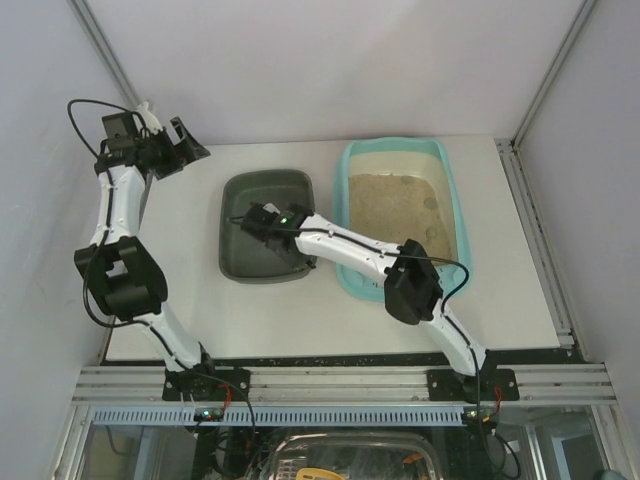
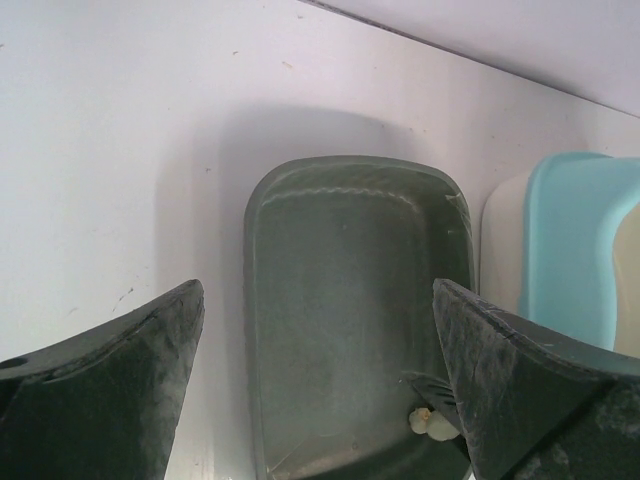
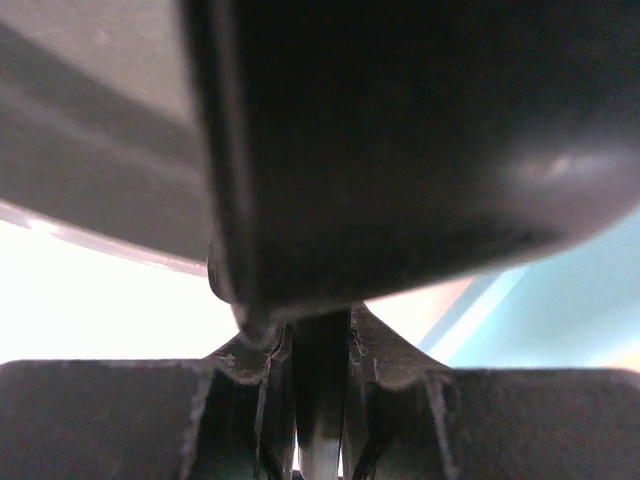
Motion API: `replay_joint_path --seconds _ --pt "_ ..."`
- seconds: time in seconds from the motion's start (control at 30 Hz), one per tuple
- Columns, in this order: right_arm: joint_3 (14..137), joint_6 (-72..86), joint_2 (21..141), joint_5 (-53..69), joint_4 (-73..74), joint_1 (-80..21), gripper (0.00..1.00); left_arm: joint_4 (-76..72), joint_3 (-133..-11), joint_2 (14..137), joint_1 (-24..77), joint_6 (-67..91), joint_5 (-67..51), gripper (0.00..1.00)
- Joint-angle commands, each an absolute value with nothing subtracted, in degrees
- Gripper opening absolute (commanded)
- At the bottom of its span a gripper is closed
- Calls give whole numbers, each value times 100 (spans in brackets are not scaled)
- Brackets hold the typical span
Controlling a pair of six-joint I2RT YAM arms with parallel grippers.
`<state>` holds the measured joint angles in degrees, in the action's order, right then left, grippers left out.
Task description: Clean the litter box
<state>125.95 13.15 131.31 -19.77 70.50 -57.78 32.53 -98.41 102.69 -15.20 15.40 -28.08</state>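
— Status of the litter box [image 1: 395,143]?
— It sits at the right of the table [image 1: 180,300], beside the grey tray [image 2: 340,260]. My right gripper [image 3: 320,350] is clamped on a dark scoop [image 3: 400,150] over that tray, where pale clumps [image 2: 432,422] lie. My left gripper [image 2: 320,380] gapes, empty. Darker spots in the litter suggest there is more to scoop.

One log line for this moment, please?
left end effector: open | right end effector: shut on dark tool over grey tray

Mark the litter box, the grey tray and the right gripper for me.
litter box [image 1: 457,215]: top view, right rim.
grey tray [image 1: 265,195]: top view, bare floor near far end.
right gripper [image 3: 320,350]: right wrist view, between its fingertips, shut on a dark handle [image 3: 320,415].
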Motion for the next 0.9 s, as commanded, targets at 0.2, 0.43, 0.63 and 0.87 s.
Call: replay_joint_path --seconds 0.2,0.43,0.63,0.87 --pt "12560 682 12601 -3676 6317 -5897 0 3017 -9992 10526 -1634 1595 -3203 100" --pt "12734 1322 11586 -1299 6975 -5118 0 3000 -9632 10174 -1448 1372 -2949 100" --pt "10366 1417 9219 659 6956 -3356 0 3120 -9209 9867 -1154 1399 -2908 100" --pt "8220 2008 8140 2626 6834 -1509 0 3214 -8803 9580 -174 969 -2421 100"
